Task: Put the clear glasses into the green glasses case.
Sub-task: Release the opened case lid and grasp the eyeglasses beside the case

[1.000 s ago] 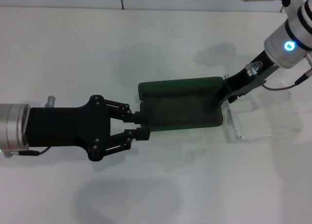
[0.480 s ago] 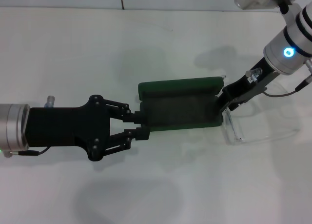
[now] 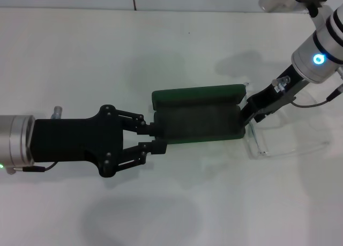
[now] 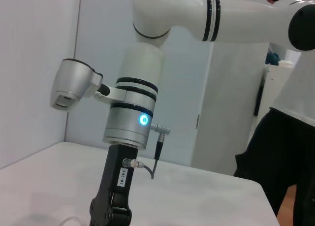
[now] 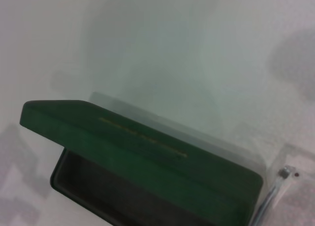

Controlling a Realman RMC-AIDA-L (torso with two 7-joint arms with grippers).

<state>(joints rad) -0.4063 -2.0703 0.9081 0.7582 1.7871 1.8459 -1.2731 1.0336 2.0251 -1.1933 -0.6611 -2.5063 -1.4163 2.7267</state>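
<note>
Left gripper (image 3: 156, 138): we saw it well up over the table, reaching in from our left. Fingers (image 3: 144, 147) were part open above the left end of the case, not touching it. No real shift over the last second.

Case (image 3: 198, 120): lay open mid-table, lid (image 3: 197, 94) stood up along the far side, dark lining empty. Right wrist view showed the lid's outside with gold lettering (image 5: 142, 137).

Right gripper (image 3: 247, 113): angled down from far right, tip at the case's right end. We couldn't tell how its fingers stood; they were hidden against the case edge.

Glasses (image 3: 256, 139): on the table just right of the case, front frame near the case's end, arms running off right.

Change: the right arm dipped a little lower and the glasses frame stayed about where it was beside the case.

Meaning: we judged the glasses were still beside the case; not in yet.
</note>
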